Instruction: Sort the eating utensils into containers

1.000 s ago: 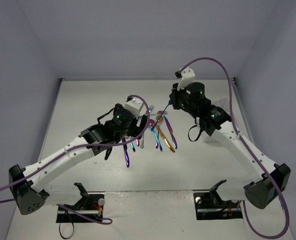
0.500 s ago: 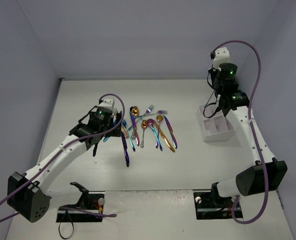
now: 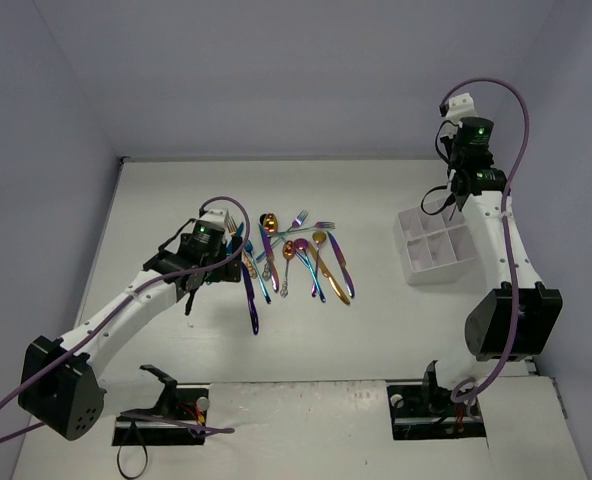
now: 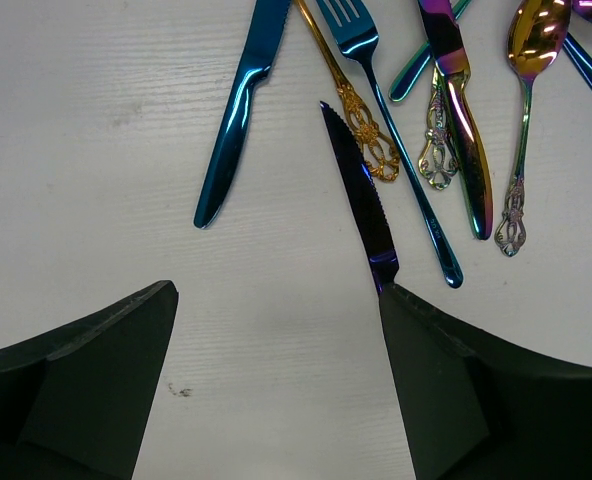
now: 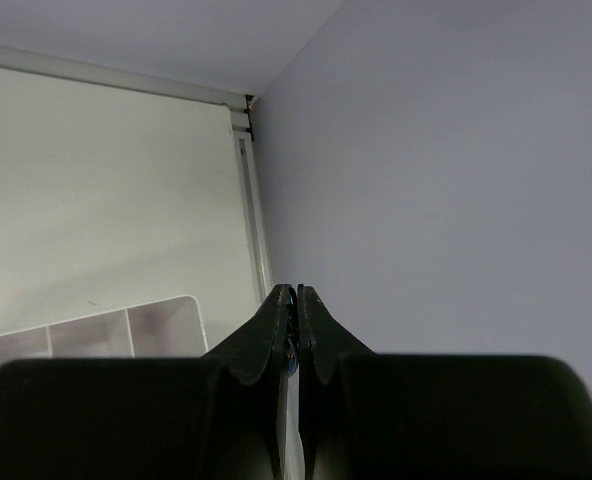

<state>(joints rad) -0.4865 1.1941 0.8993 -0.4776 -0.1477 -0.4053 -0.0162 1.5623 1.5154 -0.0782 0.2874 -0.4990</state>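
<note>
The eating utensils (image 3: 301, 260) lie in a loose cluster at mid-table: iridescent blue, purple, gold and rainbow forks, spoons and knives. My left gripper (image 3: 221, 280) hangs at the cluster's left edge, jaws wide open (image 4: 278, 290). A purple serrated knife (image 4: 361, 190) runs under its right finger (image 4: 446, 370), handle hidden. A blue knife (image 4: 236, 110) and a gold-handled fork (image 4: 361, 125) lie just ahead. The white divided caddy (image 3: 436, 245) stands at the right. My right gripper (image 3: 448, 195) is raised above its far edge, shut (image 5: 296, 290) on something thin with a blue glint (image 5: 290, 350).
The enclosure's back wall and right wall stand close to the right arm. A corner rail (image 5: 251, 200) runs along the table's far right edge. One corner of the caddy (image 5: 126, 325) shows to the left of the right fingers. Bare table lies left of the left gripper.
</note>
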